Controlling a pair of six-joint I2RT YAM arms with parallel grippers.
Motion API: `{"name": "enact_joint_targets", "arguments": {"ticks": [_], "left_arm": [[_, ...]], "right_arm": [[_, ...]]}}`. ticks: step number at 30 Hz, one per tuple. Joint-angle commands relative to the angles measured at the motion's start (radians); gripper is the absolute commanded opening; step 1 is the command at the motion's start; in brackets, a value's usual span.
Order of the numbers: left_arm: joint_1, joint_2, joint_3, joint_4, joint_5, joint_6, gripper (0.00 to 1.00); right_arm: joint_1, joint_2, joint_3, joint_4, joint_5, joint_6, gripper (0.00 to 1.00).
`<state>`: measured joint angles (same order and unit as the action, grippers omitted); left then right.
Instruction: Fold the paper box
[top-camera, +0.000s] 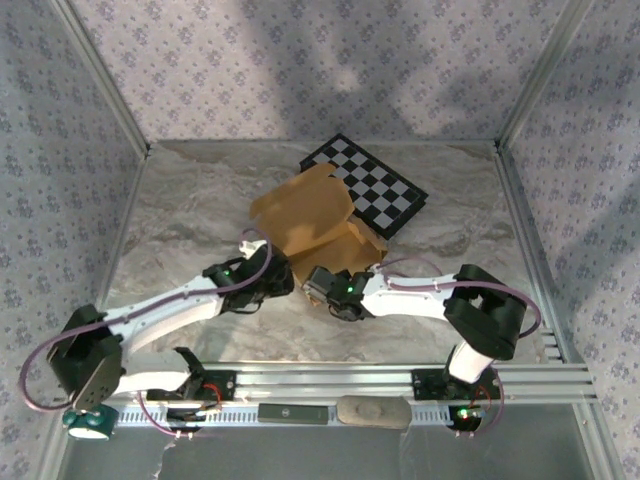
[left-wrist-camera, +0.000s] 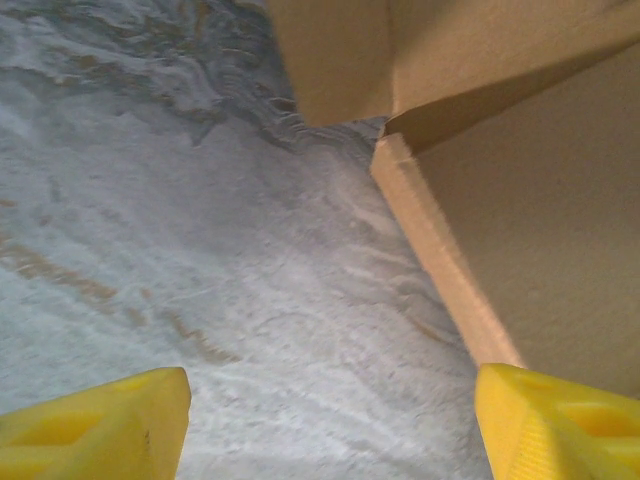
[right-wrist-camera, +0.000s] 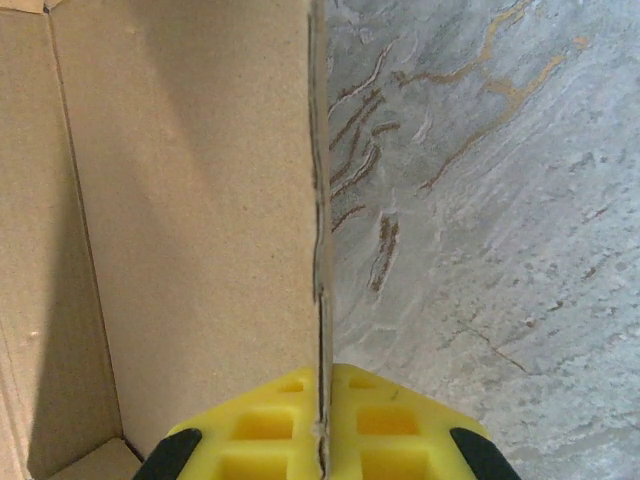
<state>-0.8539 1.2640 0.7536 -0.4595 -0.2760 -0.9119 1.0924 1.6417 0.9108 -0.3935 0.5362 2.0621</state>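
From above, the paper box is lying half-folded at mid-table, its far flap pointing at the checkered board.

On the left wrist, the left gripper is gaping, released, beside a box wall.

On the right wrist, the right gripper is clenching an upright wall whose edge is running straight away.

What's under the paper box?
The paper box rests on the marbled table; its far flap overlaps an edge of the checkered board. Anything directly beneath is covered.

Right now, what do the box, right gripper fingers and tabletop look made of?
Paper box: matte tan cardboard, raw fibrous cut edge. Right gripper fingers: smooth yellow plastic, probably moulded, recessed pockets. Table: grey veined stone look, possibly a printed surface.
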Motion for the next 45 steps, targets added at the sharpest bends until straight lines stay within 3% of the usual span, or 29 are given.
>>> {"name": "enact_joint_targets", "arguments": {"ticks": [1, 6, 15, 22, 26, 27, 30, 32, 34, 39, 42, 45], "left_arm": [[-0.007, 0.069, 0.064, 0.073, 0.019, -0.052, 0.75], [-0.022, 0.169, 0.112, 0.123, 0.035, -0.074, 0.72], [-0.040, 0.306, 0.136, 0.119, 0.035, -0.123, 0.51], [-0.040, 0.383, 0.166, 0.106, 0.013, -0.119, 0.25], [-0.040, 0.405, 0.152, 0.119, 0.017, -0.120, 0.00], [-0.040, 0.409, 0.155, 0.114, 0.012, -0.116, 0.00], [-0.040, 0.409, 0.158, 0.082, -0.034, -0.096, 0.00], [-0.040, 0.392, 0.157, 0.055, -0.081, -0.072, 0.00], [-0.040, 0.374, 0.164, 0.020, -0.119, -0.035, 0.00], [-0.040, 0.326, 0.181, -0.106, -0.188, 0.078, 0.00], [-0.040, 0.282, 0.138, -0.139, -0.174, 0.144, 0.00], [-0.042, 0.250, 0.107, -0.158, -0.181, 0.179, 0.00]], "right_arm": [[0.010, 0.000, -0.007, -0.005, 0.057, 0.053, 0.00], [0.010, -0.001, -0.016, 0.008, 0.058, 0.050, 0.00], [0.015, -0.006, -0.030, 0.019, 0.059, 0.054, 0.00], [0.018, -0.006, -0.031, 0.009, 0.054, 0.061, 0.00], [0.021, 0.000, -0.019, -0.001, 0.054, 0.020, 0.00], [0.023, 0.000, -0.012, 0.001, 0.053, -0.007, 0.01], [0.025, -0.029, -0.001, 0.064, 0.048, -0.228, 0.40], [0.055, -0.079, 0.037, 0.006, 0.088, -0.366, 0.66], [0.103, -0.132, 0.080, -0.113, 0.160, -0.449, 0.81], [0.127, -0.331, 0.058, -0.318, 0.207, -0.587, 0.90], [0.089, -0.523, -0.052, -0.234, 0.173, -0.776, 0.92], [0.002, -0.657, -0.149, -0.190, 0.089, -0.844, 0.87]]}}
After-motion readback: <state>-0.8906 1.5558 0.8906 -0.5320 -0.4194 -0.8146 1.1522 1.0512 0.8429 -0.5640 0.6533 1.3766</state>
